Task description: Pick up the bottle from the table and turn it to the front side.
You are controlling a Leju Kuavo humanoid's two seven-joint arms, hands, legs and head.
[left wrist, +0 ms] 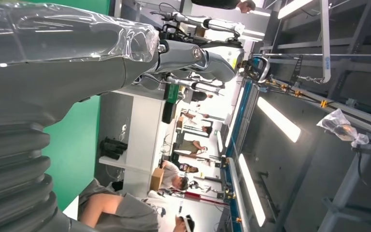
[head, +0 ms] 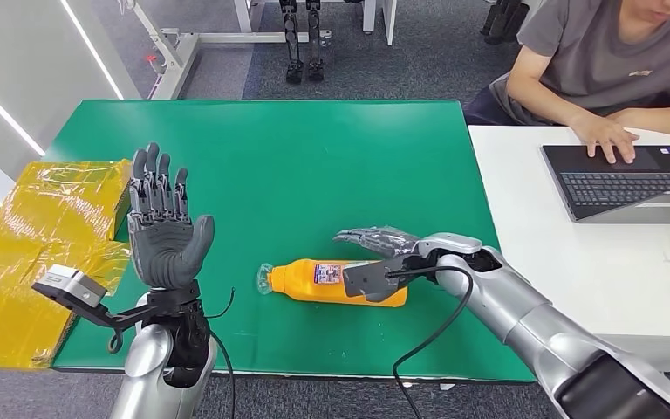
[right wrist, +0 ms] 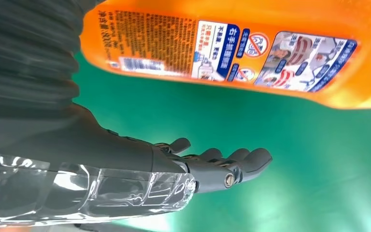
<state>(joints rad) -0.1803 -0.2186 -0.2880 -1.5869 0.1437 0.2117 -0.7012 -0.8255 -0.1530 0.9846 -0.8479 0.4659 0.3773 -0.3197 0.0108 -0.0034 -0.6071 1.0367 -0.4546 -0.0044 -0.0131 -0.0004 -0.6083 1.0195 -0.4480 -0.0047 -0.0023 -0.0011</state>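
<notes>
An orange bottle (head: 336, 281) lies on its side on the green table (head: 270, 148), its clear cap pointing to the left and a label with printed text facing up. My right hand (head: 382, 258) is at the bottle's base end, fingers stretched along its far side and the thumb side in front, not closed around it. In the right wrist view the bottle (right wrist: 232, 53) runs close beside my right hand (right wrist: 198, 169), whose fingers are extended over the green surface. My left hand (head: 161, 229) is raised upright over the table's front left, palm toward me, fingers spread and holding nothing; the left wrist view shows its grey cover (left wrist: 53, 58).
Boxes wrapped in yellow plastic lie on the left side of the green table. A white table (head: 558, 262) adjoins on the right with a laptop (head: 628, 183), where a seated person (head: 611, 61) rests a hand. Cables trail from both arms over the front edge.
</notes>
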